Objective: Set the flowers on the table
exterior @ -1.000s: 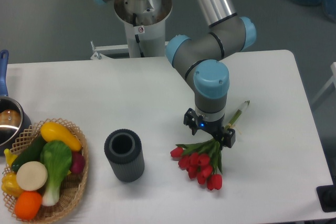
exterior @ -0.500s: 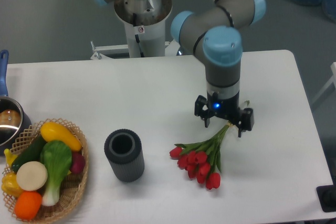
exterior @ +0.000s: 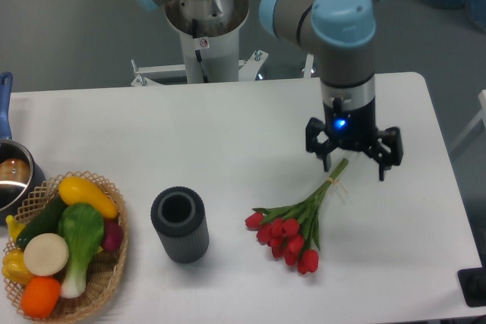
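The flowers, a small bunch of red tulips with green leaves and thin stems, lie flat on the white table, blooms toward the front and stems pointing up to the right. My gripper hangs above the stem ends, open, its two black fingers spread wide with nothing between them. It is clear of the bunch.
A dark grey ribbed cylinder stands upright left of the flowers. A wicker basket of toy vegetables sits at the front left, with a pot behind it. The table's right edge is close to the gripper.
The gripper has let go of the flowers, risen and moved right and back. The bunch now lies free on the table, almost where it was.
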